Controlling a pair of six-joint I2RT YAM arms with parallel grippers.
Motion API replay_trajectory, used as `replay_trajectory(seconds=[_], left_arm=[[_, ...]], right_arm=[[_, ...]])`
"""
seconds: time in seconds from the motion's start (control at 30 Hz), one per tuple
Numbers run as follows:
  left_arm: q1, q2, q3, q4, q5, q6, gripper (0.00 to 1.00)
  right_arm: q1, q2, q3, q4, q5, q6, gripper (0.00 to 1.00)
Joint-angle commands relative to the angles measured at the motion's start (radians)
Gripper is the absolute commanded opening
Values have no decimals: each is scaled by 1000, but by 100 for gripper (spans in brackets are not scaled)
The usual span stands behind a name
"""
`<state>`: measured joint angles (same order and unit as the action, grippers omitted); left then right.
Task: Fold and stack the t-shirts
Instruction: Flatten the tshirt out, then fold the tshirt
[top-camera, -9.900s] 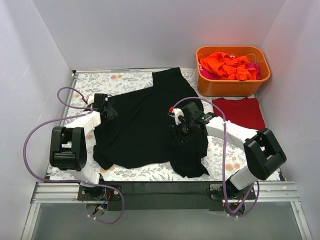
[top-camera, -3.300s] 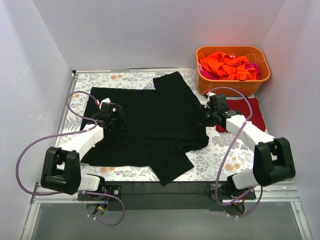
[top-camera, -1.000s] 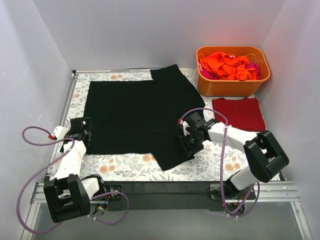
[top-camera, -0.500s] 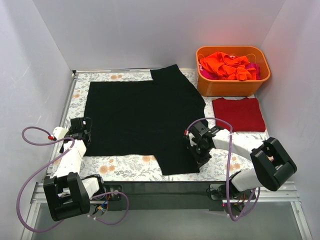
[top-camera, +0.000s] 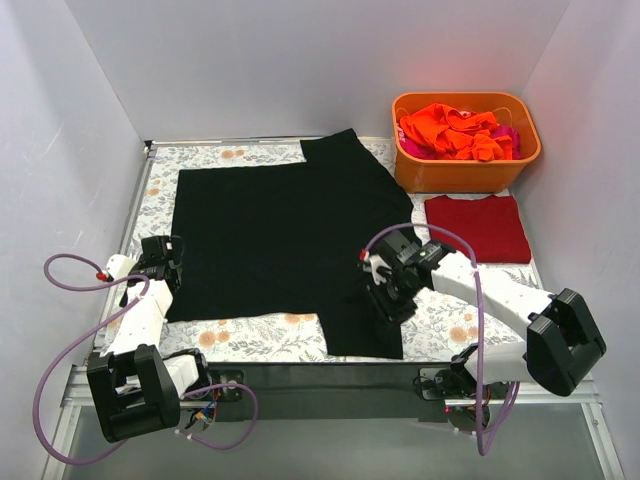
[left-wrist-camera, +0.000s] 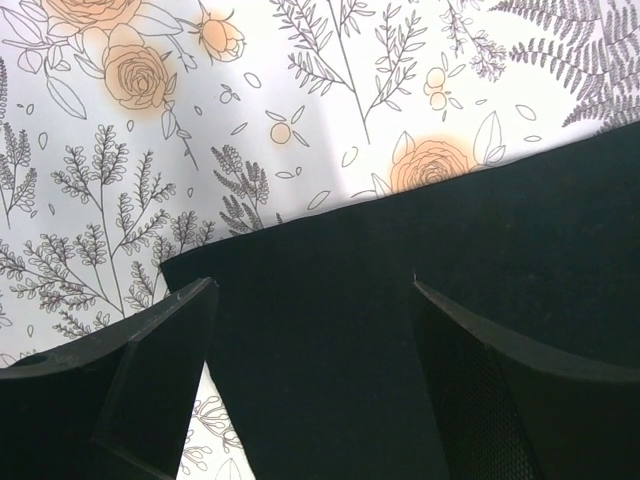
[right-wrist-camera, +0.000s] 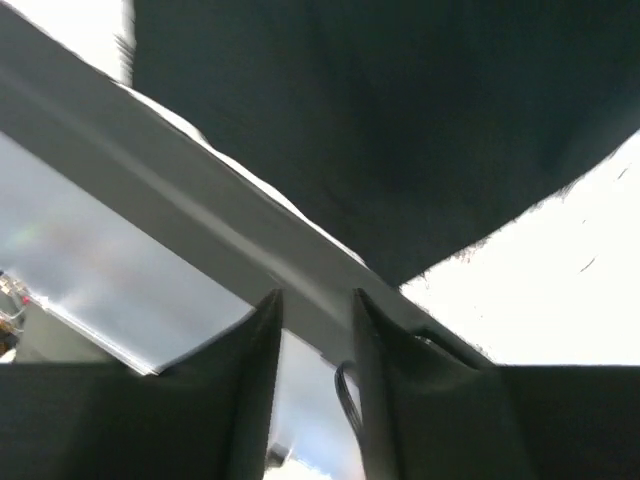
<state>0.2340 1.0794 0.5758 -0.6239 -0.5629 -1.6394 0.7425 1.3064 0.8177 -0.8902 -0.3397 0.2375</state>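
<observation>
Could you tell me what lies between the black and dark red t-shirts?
Only a narrow strip of floral tablecloth, crossed by a purple cable; the top view shows it.

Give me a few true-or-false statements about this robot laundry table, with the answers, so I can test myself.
1. The black t-shirt lies spread out on the floral tablecloth. True.
2. The orange tub is empty. False: it holds orange shirts.
3. The left gripper is clamped on the black t-shirt. False: its jaws stand open over the shirt's near left corner, holding nothing.
4. A dark red shirt lies folded flat on the table's right side. True.
</observation>
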Motion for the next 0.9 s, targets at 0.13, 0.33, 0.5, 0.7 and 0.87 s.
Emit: replay_trajectory(seconds=[0.13,0.33,0.5,0.7,0.87], left_arm=[[7,4,2,-128,-83,-106,72],[7,-1,-8,-198,-126,-211,71],[22,89,12,-188,-101,-214,71],[117,230,13,-61,62,-76,70],[148,293,9,-2,145,-13,66]], right_arm=[[-40,10,193,36,162,9,63],[-196,-50,121,189,215,55,73],[-310,-105,43,304,171,75,72],[-379,-117,31,362,143,69,70],[-399,-156,-9,407,183,94,67]])
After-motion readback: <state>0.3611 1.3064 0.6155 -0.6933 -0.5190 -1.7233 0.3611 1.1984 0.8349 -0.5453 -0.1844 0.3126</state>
